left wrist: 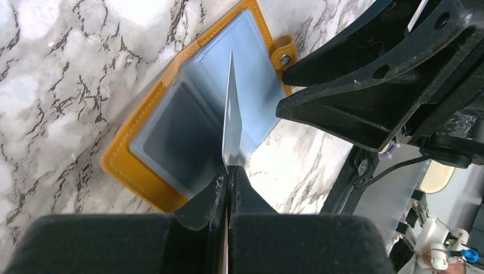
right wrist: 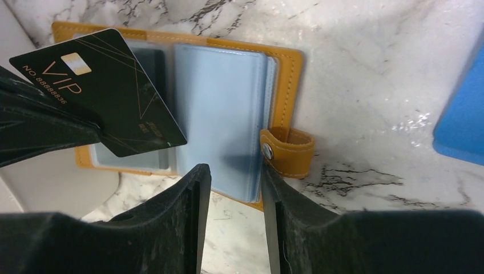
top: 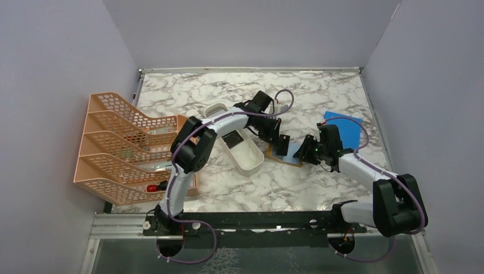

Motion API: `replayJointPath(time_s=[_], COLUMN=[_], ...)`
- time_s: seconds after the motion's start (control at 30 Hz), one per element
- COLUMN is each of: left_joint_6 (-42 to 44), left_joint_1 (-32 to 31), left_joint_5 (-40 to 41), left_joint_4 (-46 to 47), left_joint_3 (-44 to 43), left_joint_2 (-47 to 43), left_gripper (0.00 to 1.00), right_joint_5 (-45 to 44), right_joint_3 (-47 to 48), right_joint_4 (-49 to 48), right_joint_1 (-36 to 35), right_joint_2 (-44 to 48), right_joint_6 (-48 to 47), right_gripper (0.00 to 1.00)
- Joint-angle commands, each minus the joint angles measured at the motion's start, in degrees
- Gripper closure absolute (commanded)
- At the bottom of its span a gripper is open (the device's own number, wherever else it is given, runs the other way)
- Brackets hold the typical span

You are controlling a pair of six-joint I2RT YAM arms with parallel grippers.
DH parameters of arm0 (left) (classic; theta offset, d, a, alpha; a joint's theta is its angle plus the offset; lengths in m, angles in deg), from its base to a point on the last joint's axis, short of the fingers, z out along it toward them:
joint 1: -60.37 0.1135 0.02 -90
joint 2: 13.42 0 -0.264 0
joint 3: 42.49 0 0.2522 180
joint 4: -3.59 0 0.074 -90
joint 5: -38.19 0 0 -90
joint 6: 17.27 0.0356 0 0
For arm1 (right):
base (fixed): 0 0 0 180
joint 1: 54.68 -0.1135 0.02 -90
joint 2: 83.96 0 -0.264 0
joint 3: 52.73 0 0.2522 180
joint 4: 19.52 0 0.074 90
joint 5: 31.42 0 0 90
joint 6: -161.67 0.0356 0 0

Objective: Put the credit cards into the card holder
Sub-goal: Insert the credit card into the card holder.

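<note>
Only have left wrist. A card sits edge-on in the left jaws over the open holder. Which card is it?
Observer: Right wrist shows its face. The card is black, printed VIP with a gold chip, and it is tilted above the card holder, with no part tucked behind the clear plastic.
Operator: Any more cards left to load?
Observer: The top view shows one dark card lying flat in the white tray, just left of the holder. I see no other loose cards from there.
</note>
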Motion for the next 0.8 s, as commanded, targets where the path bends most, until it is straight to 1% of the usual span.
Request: replayJointPath(time_s=[0.0, 0.17, 0.27, 0.5, 0.67, 0.77], left_joint_6=[1.6, 3.4, 3.6, 3.8, 2.9, 1.9], left_joint_1=[-0.2, -0.2, -0.2, 0.0, 0.4, 0.3], left_joint_5=[-3.5, -0.9, -0.2, 1.5, 4.2, 4.2], left_joint_4=[-2.9, -5.7, -6.6, -8.2, -8.6, -8.6], left_joint_3=[-3.4, -4.7, -4.9, -4.8, -3.7, -3.8], left_joint_2=[3.0, 4.4, 4.8, 5.3, 4.6, 5.1], left_gripper=[1.0, 1.0, 0.97, 0.99, 0.99, 0.99], right_joint_5=[-4.2, -4.2, -4.3, -5.7, -8.0, -8.7], right_joint_3=[1.6, 1.4, 1.6, 2.3, 2.3, 2.9], right_joint_4=[-1.4, -2.3, -3.1, -3.1, -3.7, -3.0], right_joint_1=[0.5, 0.5, 0.5, 0.5, 0.5, 0.5], right_joint_2=[-0.9, -2.1, -3.3, -4.3, -5.0, -5.2], right_joint_6=[-1.4, -1.4, -1.1, -0.9, -0.8, -1.0], right_gripper=[0.57, 0.57, 0.57, 0.57, 0.58, 0.58])
